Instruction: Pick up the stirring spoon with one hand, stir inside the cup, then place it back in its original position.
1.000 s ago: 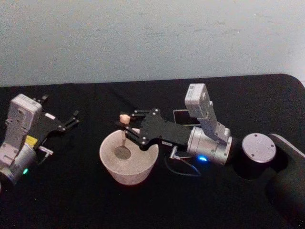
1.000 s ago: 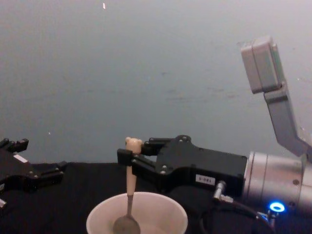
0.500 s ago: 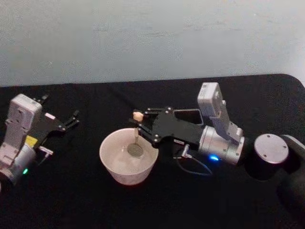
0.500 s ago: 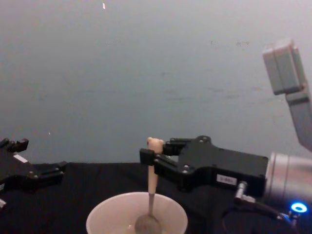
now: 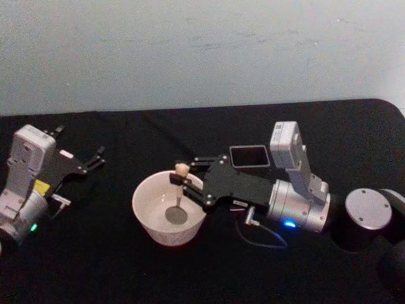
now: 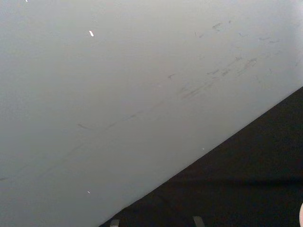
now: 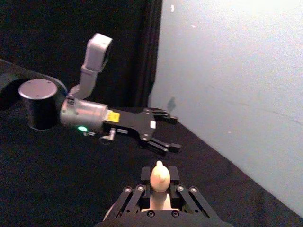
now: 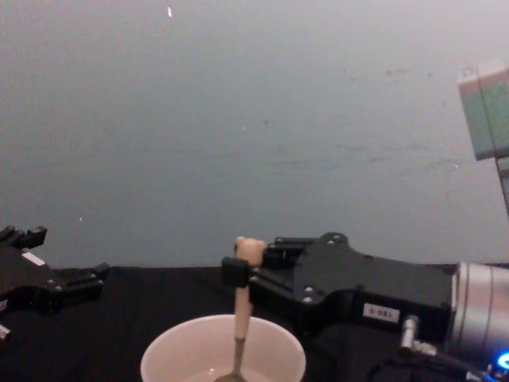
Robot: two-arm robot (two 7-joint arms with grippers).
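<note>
Right pincer point(image 5: 181, 179) tight on the stirring spoon point(image 5: 176, 215) inside the cup point(image 5: 142, 196); dark holder point(image 5: 249, 156) just behind; left pincer point(image 5: 80, 141) spread, apart.

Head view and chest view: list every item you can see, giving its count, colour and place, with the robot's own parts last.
wide round cream cup: one, cream, mid-table.
slim bear-topped stirring spoon: one, peach handle and shiny metal bowl, upright with its bowl inside the cup.
square dark grey holder: one, dark grey, on the table beyond the right arm.
table: one, black, under everything.
wall: one, pale grey, behind the table.
right gripper: one, black, shut on the spoon's handle over the cup.
left gripper: one, black, open, parked at the table's left, apart from the cup.
</note>
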